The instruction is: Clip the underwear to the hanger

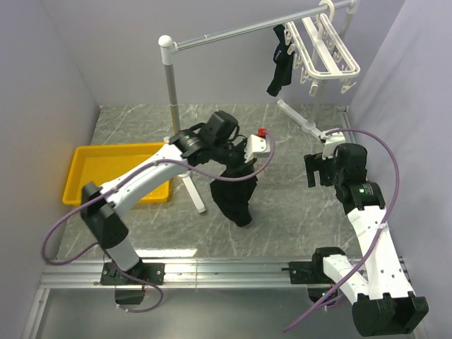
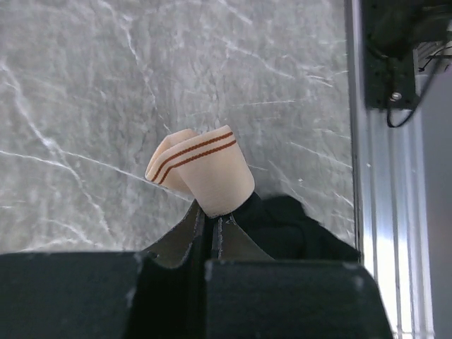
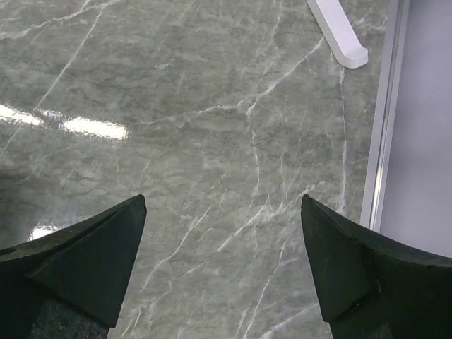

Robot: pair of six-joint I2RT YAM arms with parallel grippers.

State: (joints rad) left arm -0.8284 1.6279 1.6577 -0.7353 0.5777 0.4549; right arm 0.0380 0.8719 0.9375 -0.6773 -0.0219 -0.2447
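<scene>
While the left gripper [image 2: 210, 227] pinched the underwear [image 1: 235, 194] by its tan waistband [image 2: 205, 169], jaws closed tight on the fold, the black cloth hung clear of the table [image 1: 282, 226], seemingly held up for clipping | right gripper [image 3: 222, 203] hovered nearby, jaws spread wide, empty | hanger [image 1: 326, 49] hung on the far rail [image 1: 226, 34], well apart.

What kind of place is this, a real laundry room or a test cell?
Probably a lab test cell staged for laundry: plain walls box in a marble-patterned tabletop, two robot arms sit on an aluminium base rail, and a white plastic clip hanger hangs from a grey metal rail stand.
</scene>
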